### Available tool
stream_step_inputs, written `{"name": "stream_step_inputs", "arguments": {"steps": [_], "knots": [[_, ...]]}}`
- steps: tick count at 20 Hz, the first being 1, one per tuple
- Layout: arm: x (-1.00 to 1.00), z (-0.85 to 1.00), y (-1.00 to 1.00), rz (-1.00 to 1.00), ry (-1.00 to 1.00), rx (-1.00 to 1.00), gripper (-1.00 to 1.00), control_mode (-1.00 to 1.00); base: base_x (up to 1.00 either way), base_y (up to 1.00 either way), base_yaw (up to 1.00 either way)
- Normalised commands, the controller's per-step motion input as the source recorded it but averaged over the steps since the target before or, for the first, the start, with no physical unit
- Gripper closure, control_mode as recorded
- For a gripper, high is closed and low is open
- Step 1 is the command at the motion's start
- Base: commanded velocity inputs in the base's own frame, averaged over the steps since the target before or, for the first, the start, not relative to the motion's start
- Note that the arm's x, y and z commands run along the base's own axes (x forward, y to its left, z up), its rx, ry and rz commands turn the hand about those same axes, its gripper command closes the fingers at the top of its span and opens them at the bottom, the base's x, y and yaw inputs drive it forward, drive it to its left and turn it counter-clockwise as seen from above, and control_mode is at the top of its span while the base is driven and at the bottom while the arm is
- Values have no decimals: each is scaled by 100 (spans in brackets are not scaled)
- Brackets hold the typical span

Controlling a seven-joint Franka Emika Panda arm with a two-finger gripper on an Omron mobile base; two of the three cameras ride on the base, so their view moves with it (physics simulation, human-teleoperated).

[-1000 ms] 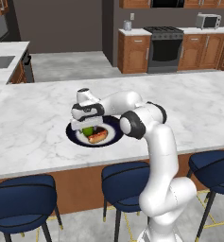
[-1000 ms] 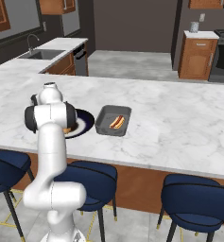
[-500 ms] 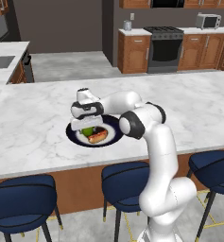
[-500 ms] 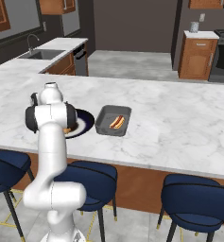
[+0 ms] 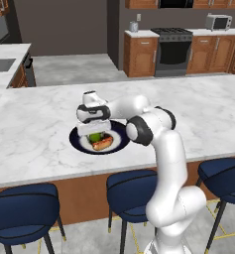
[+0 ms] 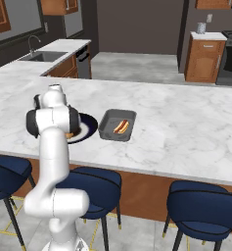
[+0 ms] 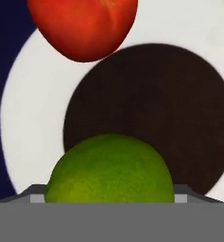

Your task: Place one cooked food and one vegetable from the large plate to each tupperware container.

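Note:
The large plate (image 5: 78, 142), dark with a paler ring (image 7: 23, 104), lies on the marble island near its front edge. On it are a round green vegetable (image 5: 95, 137) and a red-orange food (image 5: 103, 144). My gripper (image 5: 94, 133) points straight down onto the plate. In the hand view the green vegetable (image 7: 111, 168) fills the space between the two fingertips (image 7: 34, 193), which press against its sides, and the red food (image 7: 82, 26) lies beyond it. To the plate's right, one grey tupperware container (image 6: 106, 131) holds a hot dog (image 6: 120, 126).
Blue bar stools (image 5: 134, 191) stand along the island's front edge. A sink (image 6: 41, 55) sits in the far counter on the left. A stove (image 5: 173, 49) and wooden cabinets line the back wall. My own arm (image 6: 51, 122) hides part of the plate (image 6: 89, 125) in the right base view.
The jaws have closed in from wide open onto the green vegetable. The arm has moved slightly right and up, carrying the green vegetable a little right with it, and the other things on the island have stayed in place.

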Motion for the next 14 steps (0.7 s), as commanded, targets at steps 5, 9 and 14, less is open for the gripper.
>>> {"name": "stream_step_inputs", "arguments": {"steps": [5, 9, 14], "knots": [[-67, 31, -98, -2, -19, 4, 100, -100, 0, 0, 0], [-49, 74, -100, 0, -31, 7, 100, -100, 0, 0, 0], [0, 83, -100, 0, -12, 1, 100, -100, 0, 0, 0]]}}
